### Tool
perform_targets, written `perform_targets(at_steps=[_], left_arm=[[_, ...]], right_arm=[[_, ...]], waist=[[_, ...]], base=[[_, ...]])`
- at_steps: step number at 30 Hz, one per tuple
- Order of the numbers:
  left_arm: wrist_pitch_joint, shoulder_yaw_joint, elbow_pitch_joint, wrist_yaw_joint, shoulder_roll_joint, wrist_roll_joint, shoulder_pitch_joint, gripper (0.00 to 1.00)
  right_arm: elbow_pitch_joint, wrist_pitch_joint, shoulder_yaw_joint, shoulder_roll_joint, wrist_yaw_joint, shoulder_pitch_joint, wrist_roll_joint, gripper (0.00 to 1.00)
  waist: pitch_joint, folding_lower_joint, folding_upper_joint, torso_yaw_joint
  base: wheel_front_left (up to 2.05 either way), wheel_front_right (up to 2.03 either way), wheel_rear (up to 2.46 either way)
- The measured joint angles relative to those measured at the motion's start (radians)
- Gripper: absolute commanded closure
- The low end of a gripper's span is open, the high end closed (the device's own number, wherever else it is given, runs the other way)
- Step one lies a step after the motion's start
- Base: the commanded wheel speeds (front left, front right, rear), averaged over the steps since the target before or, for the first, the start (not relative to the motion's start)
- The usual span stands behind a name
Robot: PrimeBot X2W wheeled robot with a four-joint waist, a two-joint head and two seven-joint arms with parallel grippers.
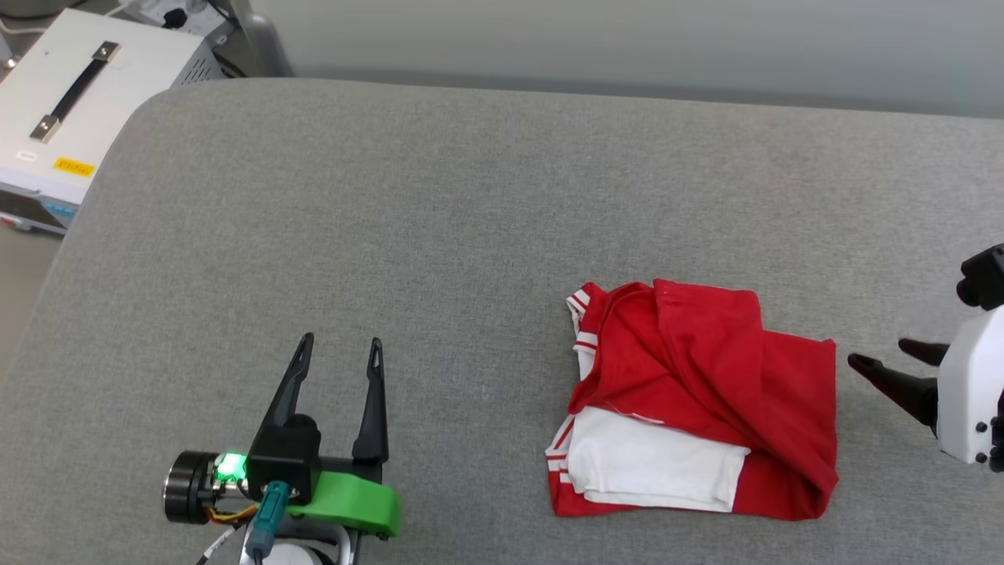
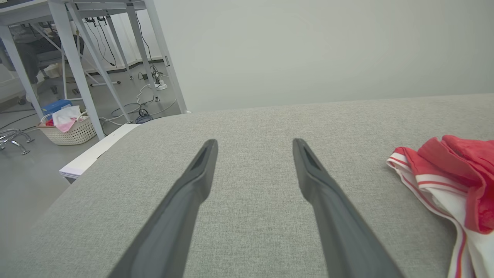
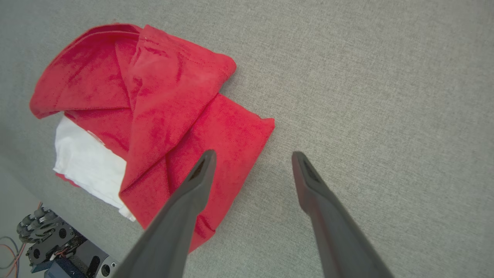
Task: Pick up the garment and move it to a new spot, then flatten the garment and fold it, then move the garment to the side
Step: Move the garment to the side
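The garment [image 1: 706, 392] lies folded into a rough red square on the grey table, a white sleeve panel and striped trim showing at its near-left side. Its striped edge [image 2: 436, 185] reaches into the right of the left wrist view, and its plain red folds [image 3: 162, 116] take up the upper left of the right wrist view. My left gripper [image 1: 341, 343] rests open at the lower left, well clear of the garment, nothing between its fingers [image 2: 200, 170]. My right gripper [image 1: 882, 355] hovers open just off the garment's right edge, one finger [image 3: 200, 170] over the red cloth.
The grey padded table [image 1: 471, 196] spreads wide to the left and behind the garment. A white case [image 1: 86, 102] with a black handle sits beyond the table's far-left corner. In the left wrist view a laundry basket [image 2: 69, 127] and cables lie on the floor under a white frame.
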Motion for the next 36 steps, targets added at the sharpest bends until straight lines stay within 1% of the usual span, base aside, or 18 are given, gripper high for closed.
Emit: perform_targets(at_steps=[3, 6, 11, 14, 18, 23, 24, 25, 29, 33, 36], left_arm=[[0.0, -0.008, 0.0, 0.0, -0.003, 0.0, -0.021, 0.0], [0.0, -0.011, -0.001, 0.0, -0.009, 0.0, -0.036, 0.0], [0.0, -0.018, -0.002, 0.0, -0.016, -0.001, -0.058, 0.0], [0.0, -0.022, -0.002, 0.0, -0.018, -0.001, -0.069, 0.0], [0.0, -0.03, -0.001, 0.0, -0.02, -0.001, -0.083, 0.0], [0.0, -0.032, 0.001, 0.0, -0.022, -0.001, -0.085, 0.0], [0.0, -0.031, 0.002, 0.001, -0.022, -0.001, -0.085, 0.0], [0.0, -0.031, 0.006, 0.001, -0.022, -0.001, -0.085, 0.0], [0.0, -0.032, 0.014, 0.001, -0.023, -0.001, -0.084, 0.0], [0.0, -0.031, 0.019, 0.001, -0.024, -0.001, -0.081, 0.0], [0.0, -0.026, 0.022, 0.001, -0.024, -0.001, -0.075, 0.0]], right_arm=[[0.017, 0.058, 0.02, -0.018, 0.0, 0.0, 0.03, 0.0], [0.042, 0.08, 0.035, -0.016, 0.0, 0.0, 0.054, 0.0], [0.088, 0.079, 0.062, 0.007, 0.0, -0.002, 0.068, 0.0], [0.115, 0.079, 0.102, 0.023, 0.0, -0.002, 0.07, 0.0], [0.135, 0.058, 0.146, 0.02, -0.001, -0.001, 0.075, 0.0], [0.142, -0.017, 0.184, 0.007, -0.002, -0.001, 0.086, 0.0], [0.143, -0.035, 0.189, 0.006, -0.002, -0.003, 0.086, 0.57], [0.152, -0.081, 0.202, 0.007, -0.001, -0.01, 0.086, 1.0], [0.166, -0.17, 0.223, 0.013, -0.001, -0.04, 0.084, 1.0], [0.173, -0.247, 0.243, 0.01, 0.0, -0.055, 0.058, 1.0], [0.172, -0.301, 0.253, -0.007, 0.0, -0.078, 0.023, 1.0]], waist=[[0.023, 0.0, 0.0, 0.011], [0.044, 0.0, 0.0, 0.022], [0.084, 0.0, 0.0, 0.041], [0.107, 0.0, 0.0, 0.053], [0.132, 0.0, 0.0, 0.071], [0.147, 0.0, 0.0, 0.083], [0.147, 0.0, -0.0001, 0.082], [0.143, 0.0, 0.0, 0.078], [0.128, 0.0, 0.0, 0.065], [0.108, 0.0, 0.0, 0.049], [0.09, 0.0, 0.0, 0.032]], base=[[0.0, 0.0, 0.0], [0.0, 0.0, 0.0], [0.0, 0.0, 0.0], [0.0, 0.0, 0.0], [0.0, 0.0, 0.0], [0.0, 0.0, 0.0], [0.0, 0.0, 0.0], [0.0, 0.0, 0.0], [0.0, 0.0, 0.0], [0.0, 0.0, 0.0], [0.0, 0.0, 0.0]])
